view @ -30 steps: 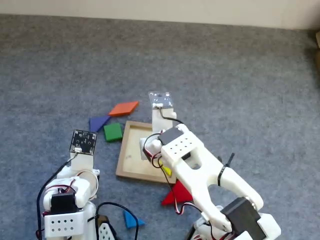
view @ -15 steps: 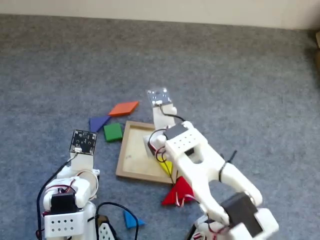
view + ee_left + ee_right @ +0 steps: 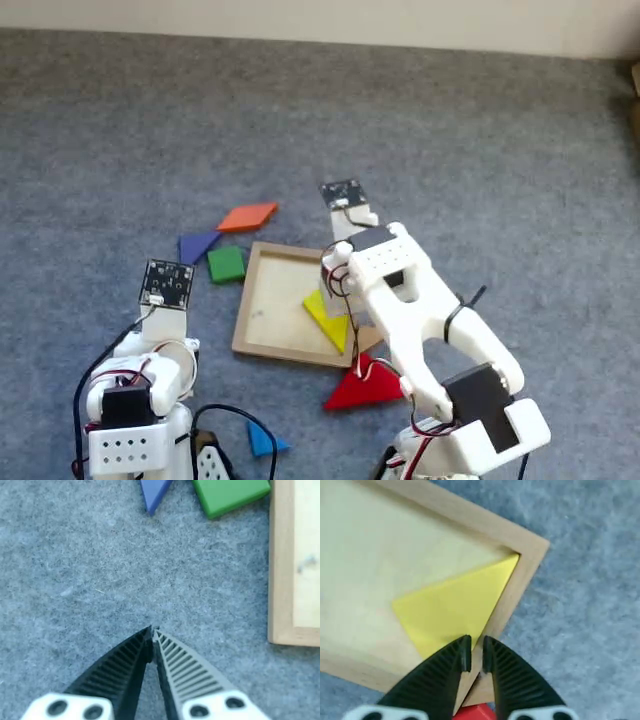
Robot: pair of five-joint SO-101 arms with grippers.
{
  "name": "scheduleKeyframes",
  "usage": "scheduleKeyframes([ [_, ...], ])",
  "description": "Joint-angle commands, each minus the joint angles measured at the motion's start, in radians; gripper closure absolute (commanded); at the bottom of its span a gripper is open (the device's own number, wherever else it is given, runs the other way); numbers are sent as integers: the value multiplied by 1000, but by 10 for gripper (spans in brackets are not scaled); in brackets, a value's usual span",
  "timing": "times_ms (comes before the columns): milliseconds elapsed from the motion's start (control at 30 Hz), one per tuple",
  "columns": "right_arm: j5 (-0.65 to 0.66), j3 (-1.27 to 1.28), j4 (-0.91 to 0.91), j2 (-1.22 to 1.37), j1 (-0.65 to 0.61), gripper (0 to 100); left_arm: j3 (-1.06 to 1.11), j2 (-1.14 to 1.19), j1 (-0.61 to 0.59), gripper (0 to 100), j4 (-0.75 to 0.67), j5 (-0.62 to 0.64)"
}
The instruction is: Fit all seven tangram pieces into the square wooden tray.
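Overall: grey felt-covered worktop (image 3: pixel 480 150) carrying the square wooden tray (image 3: pixel 245 300) and loose coloured pieces.
Yellow triangle (image 3: pixel 455 605): lies flat inside the tray, one tip in a corner, one edge along the rim.
Red triangle (image 3: pixel 362 390): rests on the worktop just beside the tray's near rim.
Orange parallelogram (image 3: pixel 247 216), dark blue triangle (image 3: pixel 197 245), green square (image 3: pixel 226 263): clustered outside the tray's far-left corner, green square nearest the rim.
Light blue triangle (image 3: pixel 262 438): lies near the base of the left arm (image 3: pixel 130 400), well apart from the tray.
Left gripper (image 3: pixel 151 629): hovers over bare worktop beside the tray's rim; fingers closed tip to tip, empty.
Right gripper (image 3: pixel 472 647): hangs over the yellow triangle's edge at the rim; fingers nearly together, thin slit between, gripping nothing.
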Motion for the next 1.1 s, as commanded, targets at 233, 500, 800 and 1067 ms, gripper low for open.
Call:
scheduleKeyframes([
  [233,180,-76,147,-315,15,946,21,-53,12,994,6,-6],
  [500,416,-54,329,-361,-12,945,21,-53,12,994,6,-6],
  [800,612,163,354,-374,-104,784,21,-53,12,994,6,-6],
  [1067,632,298,226,-374,-183,708,21,-53,12,994,6,-6],
])
